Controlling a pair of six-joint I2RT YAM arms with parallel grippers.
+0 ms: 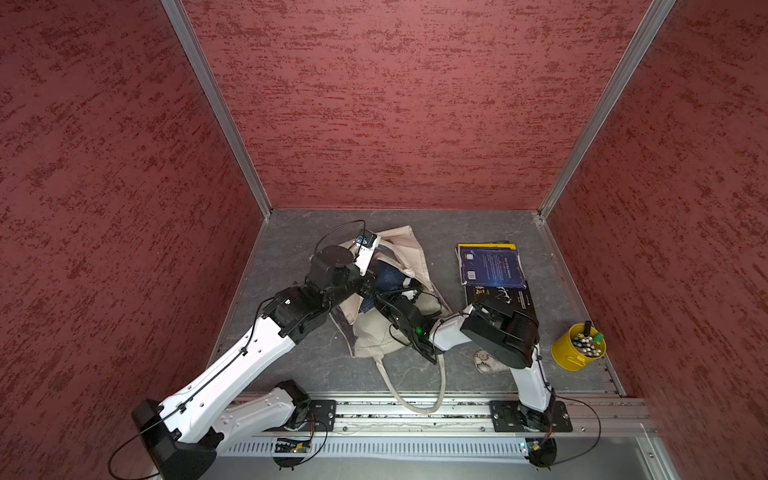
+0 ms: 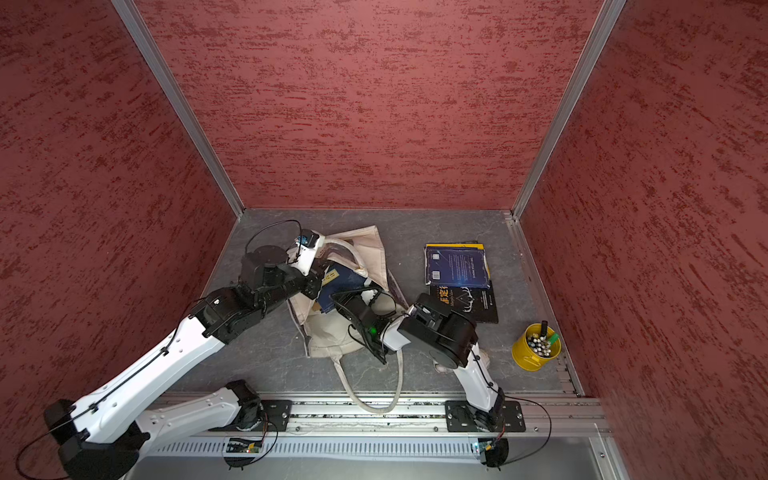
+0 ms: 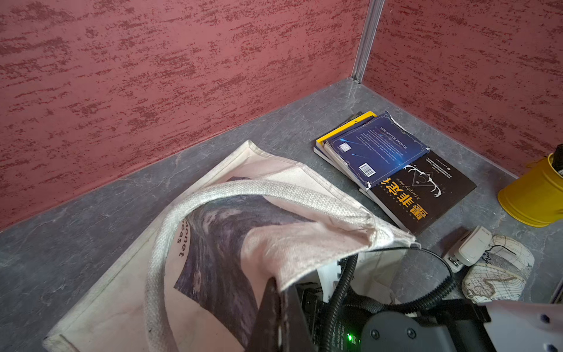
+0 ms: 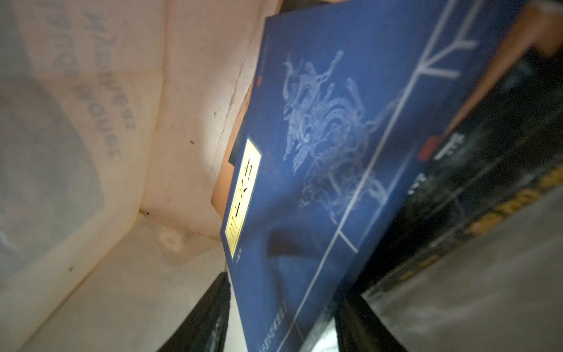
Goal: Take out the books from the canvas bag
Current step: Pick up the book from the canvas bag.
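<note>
Your left gripper (image 3: 278,292) is clenched on the upper rim of the canvas bag (image 3: 122,289), lifting its mouth. Hold that rim high and steady so the cloth does not sag onto the other arm.

Your right gripper (image 4: 286,314) is deep inside the bag, its jaws apart on either side of a dark blue book (image 4: 304,152). A sliver of light shows beside 1 finger, so I judge it not yet clamped. Another dark cover (image 4: 487,158), blurred, lies right against the blue book inside the bag.

Pinch the blue book alone, well in from its corner. Then draw it straight out along the bag's opening rather than upward, so the rim does not catch it.

A stack of books (image 1: 492,274) with 3 covers showing lies just outside the bag, on the side away from the left arm — set this one there.
</note>
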